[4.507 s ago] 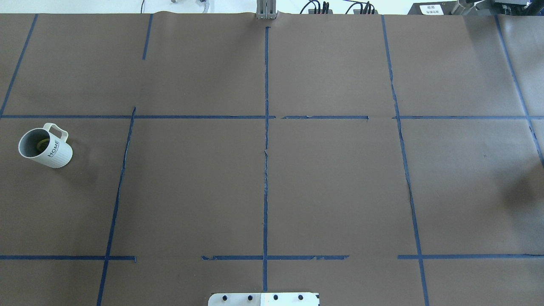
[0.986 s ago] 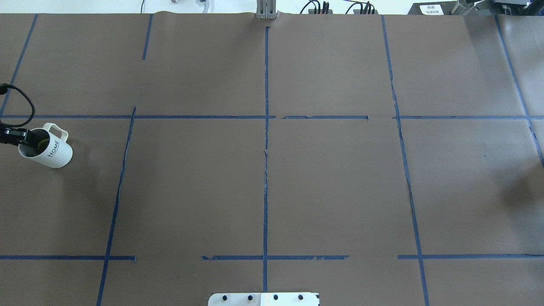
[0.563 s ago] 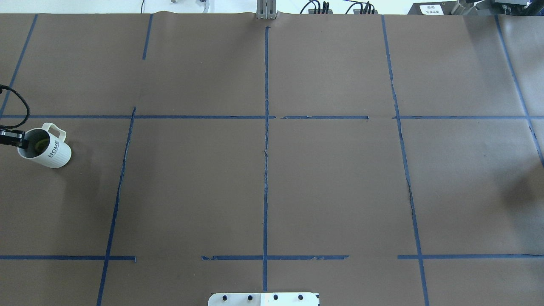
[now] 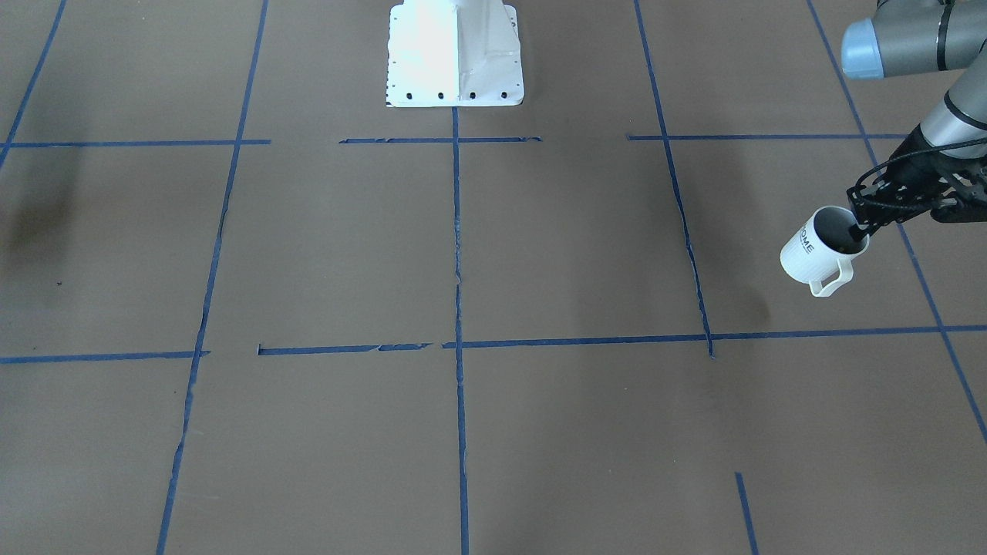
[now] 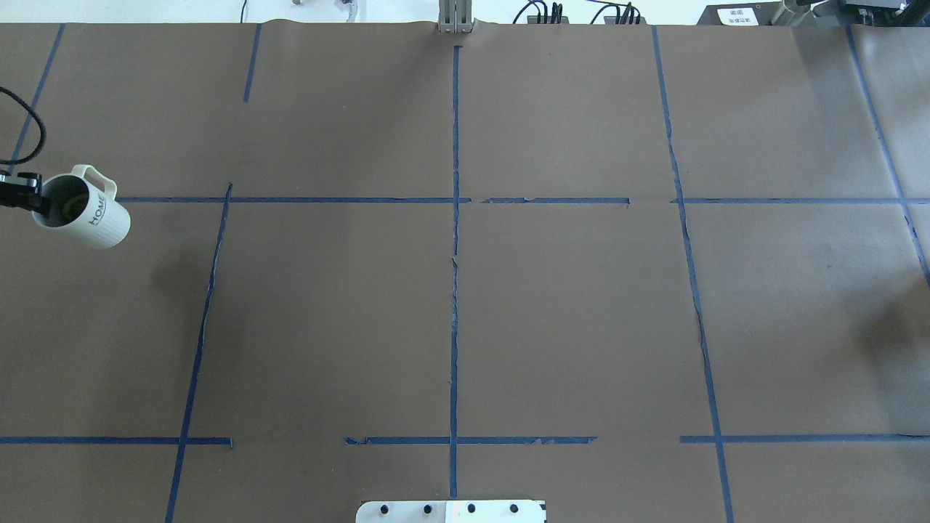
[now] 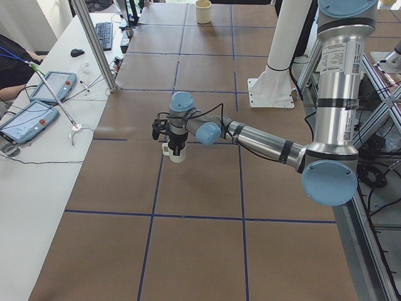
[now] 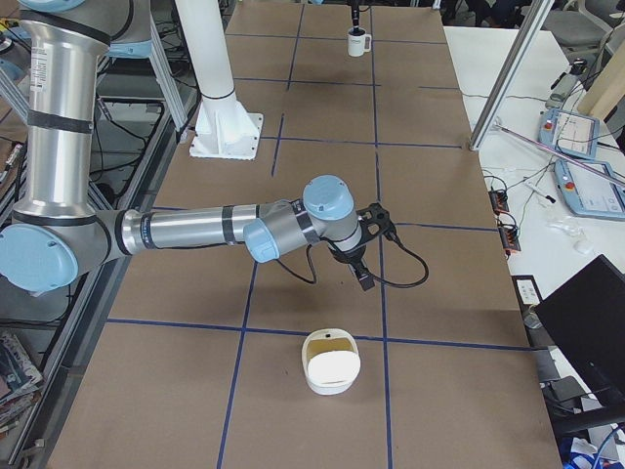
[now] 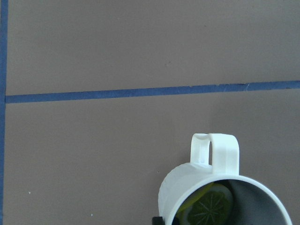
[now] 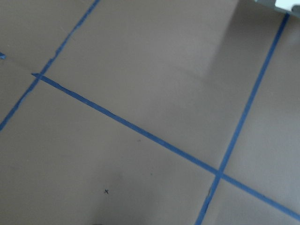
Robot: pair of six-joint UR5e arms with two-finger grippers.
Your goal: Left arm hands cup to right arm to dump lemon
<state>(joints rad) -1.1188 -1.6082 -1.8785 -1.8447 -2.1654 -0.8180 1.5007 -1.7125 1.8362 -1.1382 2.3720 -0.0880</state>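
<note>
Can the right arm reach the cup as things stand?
Probably not yet. The cup hangs from the left gripper at the far left end of the table; the right arm sits toward the opposite end. Distance, not an obstacle, looks like the limit.

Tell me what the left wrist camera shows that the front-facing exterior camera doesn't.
Only the left wrist view shows the lemon, a yellow-green slice lying inside the cup. Only the front-facing view shows the left gripper clamped on the cup's rim, the left arm, the HOME lettering and the white robot base; there the cup's inside looks just dark. Both show the cup's handle and the brown table with blue tape lines.
</note>
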